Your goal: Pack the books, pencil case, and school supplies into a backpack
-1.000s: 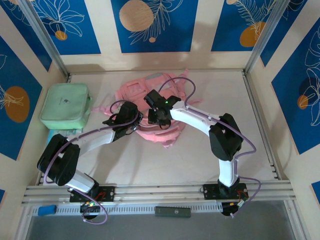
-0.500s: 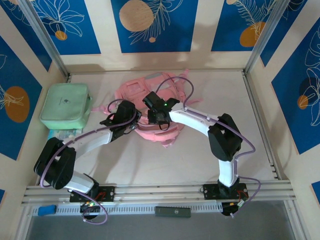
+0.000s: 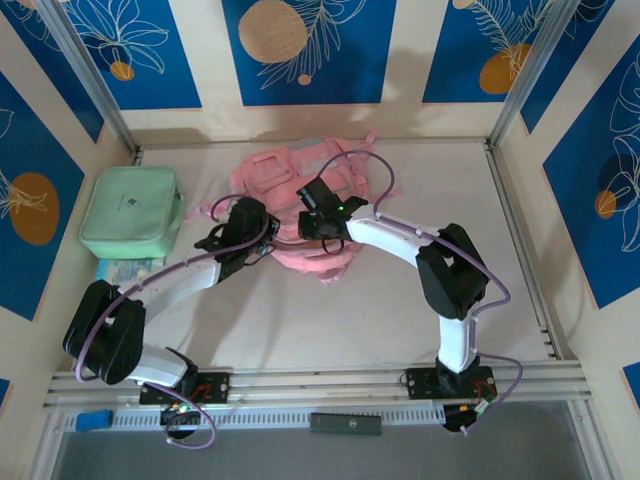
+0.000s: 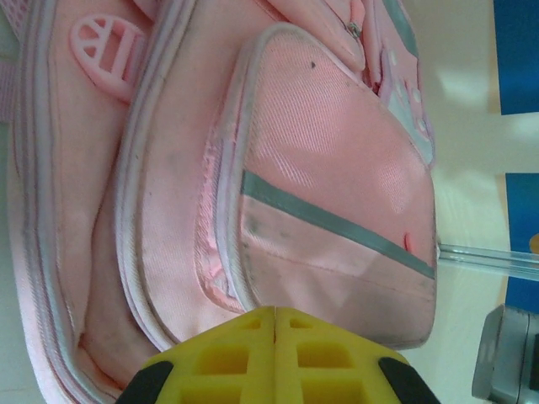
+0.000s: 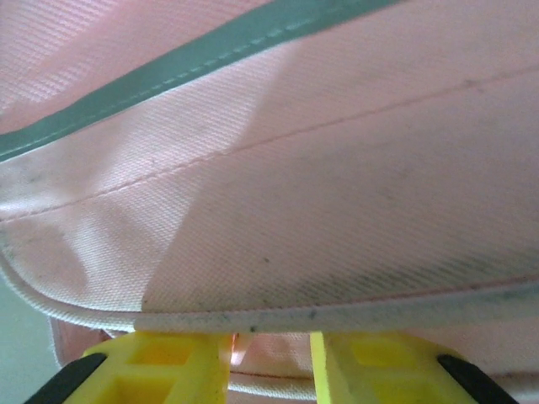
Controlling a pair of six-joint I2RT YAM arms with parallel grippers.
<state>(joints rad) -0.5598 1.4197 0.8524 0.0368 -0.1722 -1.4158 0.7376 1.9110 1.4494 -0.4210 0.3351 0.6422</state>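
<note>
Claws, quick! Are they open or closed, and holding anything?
Left claw: closed, nothing seen in it.
Right claw: fingers apart, backpack fabric between them; gripping or not, cannot tell.

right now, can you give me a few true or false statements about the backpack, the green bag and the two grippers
1. The backpack is pink. True.
2. The mint green bag lies to the right of the backpack. False: it lies to the left, near the left wall.
3. The left gripper has its fingers pressed together. True.
4. The right gripper hangs over bare table. False: it is at the backpack's piped edge, with pink fabric in the gap between its fingers.
</note>
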